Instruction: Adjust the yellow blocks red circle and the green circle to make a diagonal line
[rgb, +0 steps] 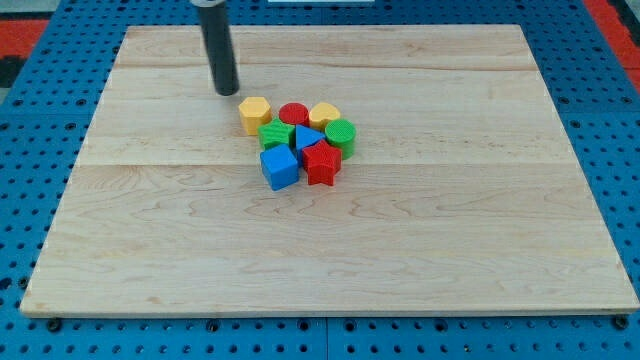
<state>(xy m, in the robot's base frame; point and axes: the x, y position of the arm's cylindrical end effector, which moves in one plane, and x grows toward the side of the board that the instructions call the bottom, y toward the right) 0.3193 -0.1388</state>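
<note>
Up near the view's top, my tip (226, 92) rests on the wooden board (450, 230), just to the upper left of the yellow hexagon block (254, 114) and apart from it. It is a bare rod (no fingers, so nothing to open, close or grip). All eight blocks sit bunched a little above the board's centre. The back row runs yellow hexagon, red circle (293, 113), yellow heart block (324, 114), with the green circle (340, 135) just right and lower. Below them lie a green star-like block (275, 135), a blue triangle (307, 137), a blue cube (280, 168) and a red star-like block (322, 163), packed close together.
</note>
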